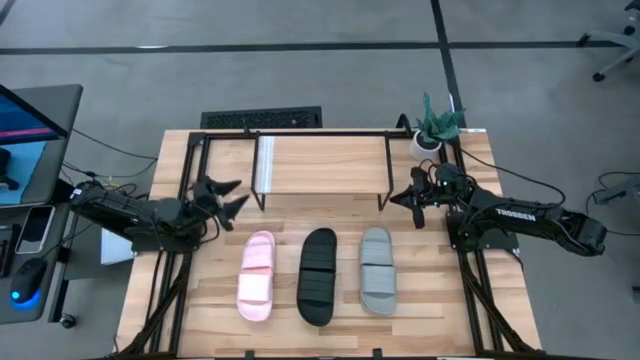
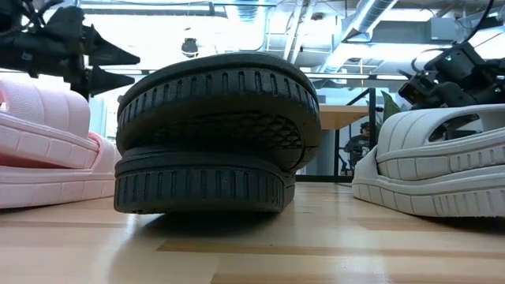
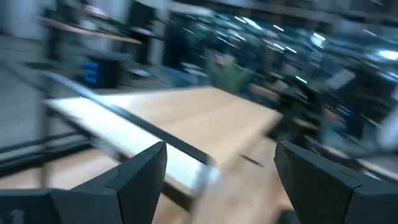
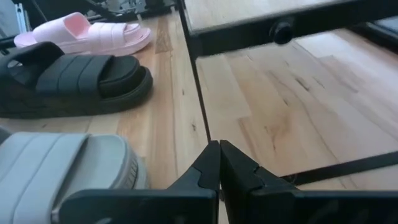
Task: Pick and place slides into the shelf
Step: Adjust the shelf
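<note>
While all 3 slides point(image 1: 318, 275) lie ungrasped, left gripper point(image 1: 228, 200) jaws apart, right gripper point(image 1: 416, 199) jaws together; approaching the grey slide point(image 1: 376, 269) at 5 o'clock without opening risks shoving it.

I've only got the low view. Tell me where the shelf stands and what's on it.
Observer: The shelf stands behind the black slide, toward the table's far edge. Its top is bare.
Operator: Place the left claw for me.
Observer: The left claw is just off the shelf's left end, open and pointing toward it.
Operator: Now the right claw.
Observer: The right claw is shut and empty, by the shelf's right end, just beyond the grey slide.
</note>
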Robot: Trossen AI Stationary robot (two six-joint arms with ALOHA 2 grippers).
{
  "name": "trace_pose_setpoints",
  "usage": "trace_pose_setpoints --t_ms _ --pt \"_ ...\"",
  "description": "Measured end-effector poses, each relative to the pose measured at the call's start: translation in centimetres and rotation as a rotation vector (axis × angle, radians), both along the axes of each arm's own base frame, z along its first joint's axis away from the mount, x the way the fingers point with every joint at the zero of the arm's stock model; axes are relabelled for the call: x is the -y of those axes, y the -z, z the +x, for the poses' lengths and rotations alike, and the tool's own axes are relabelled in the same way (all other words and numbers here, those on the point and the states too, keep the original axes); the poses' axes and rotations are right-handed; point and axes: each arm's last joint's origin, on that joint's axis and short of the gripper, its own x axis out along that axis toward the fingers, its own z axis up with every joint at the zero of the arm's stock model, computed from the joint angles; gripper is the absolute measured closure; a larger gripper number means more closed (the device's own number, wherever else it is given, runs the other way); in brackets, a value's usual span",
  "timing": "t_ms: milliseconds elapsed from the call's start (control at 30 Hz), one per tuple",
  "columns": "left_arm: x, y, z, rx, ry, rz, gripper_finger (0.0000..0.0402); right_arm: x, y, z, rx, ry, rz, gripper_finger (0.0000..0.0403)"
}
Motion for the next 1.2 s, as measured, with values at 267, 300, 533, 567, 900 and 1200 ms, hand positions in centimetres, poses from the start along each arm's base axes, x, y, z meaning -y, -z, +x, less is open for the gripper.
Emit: trace_pose_setpoints --t_ms 267,300,533,567,900,1200 --pt "-0.3 0.0 -0.2 0.017 -0.126 -0.040 0.0116 0.2 -1.3 0.5 0.120 0.042 0.019 0.0403" --pt "-0.3 0.0 -0.2 0.017 -0.127 -0.041 0.0116 0.1 -1.7 0.6 0.160 0.052 0.067 0.0403" --pt "-0.3 0.1 -0.2 0.016 -0.126 -0.041 0.0116 -0.2 -2.6 1.2 0.271 0.185 0.273 0.0403" --pt "-0.3 0.1 -0.2 0.015 -0.126 -0.040 0.0116 -0.2 -2.8 1.2 0.289 0.200 0.304 0.0403" --pt "-0.3 0.7 -0.2 -0.050 -0.131 -0.021 0.0116 -0.9 -3.8 1.7 0.382 0.200 0.567 0.0403" --pt "-0.3 0.7 -0.2 0.039 -0.109 -0.144 0.0116 -1.8 -3.5 2.0 0.333 0.122 0.586 0.0403"
